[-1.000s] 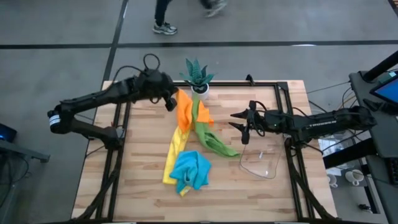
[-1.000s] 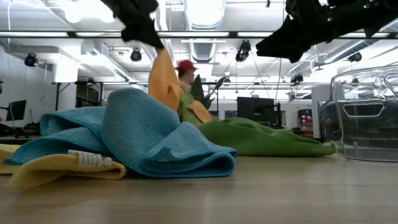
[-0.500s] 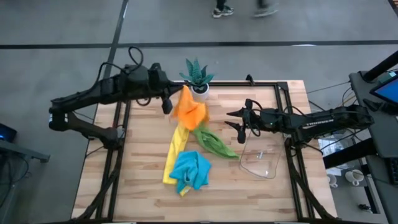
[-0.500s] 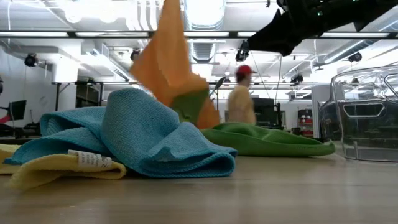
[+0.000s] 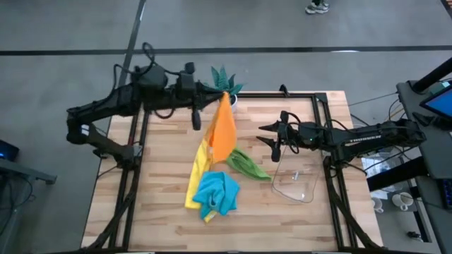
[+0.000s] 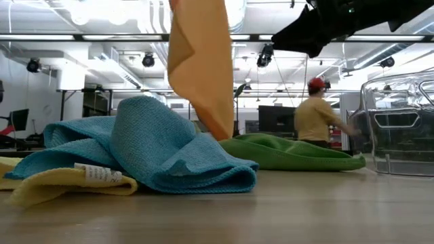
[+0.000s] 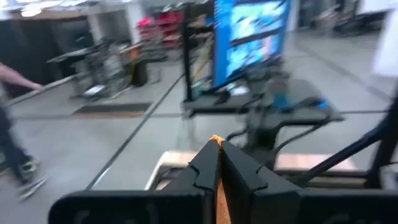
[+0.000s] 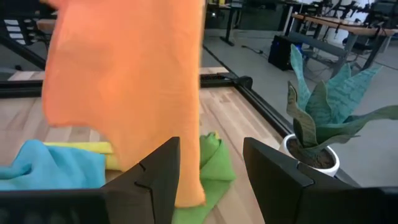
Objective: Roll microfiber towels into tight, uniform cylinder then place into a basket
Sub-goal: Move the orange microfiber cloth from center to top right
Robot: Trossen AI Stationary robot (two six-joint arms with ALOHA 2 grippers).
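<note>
my left pincer (image 5: pixel 212 104) is pinched tight on the top edge of the orange towel (image 5: pixel 222 132) — the cloth hangs straight down below it, its lower tip just above the pile. the left wrist view shows only a sliver of orange poking up between the pressed fingers.

step in hand, as i read it: pulling one towel clear of the heap, no rolling yet. next it needs a bare patch of the wooden table (image 5: pixel 162 190) to lie flat on, so the left has to carry it sideways off the pile before lowering.

right pincer (image 5: pixel 271 138) hovers spread and empty, just past the hanging orange cloth, with the green towel (image 5: pixel 247 164) below and ahead of it and the clear basket (image 5: pixel 295 183) off to its side, empty.

below my left pincer sit the yellow towel (image 5: pixel 198 169) and, further out, the crumpled light blue towel (image 5: pixel 215 192).

views differ — the low view shows the blue lying on top of the yellow; the right wrist view catches the potted plant (image 8: pixel 323 118) to the right of the cloth, and the gap between my right fingers.
</note>
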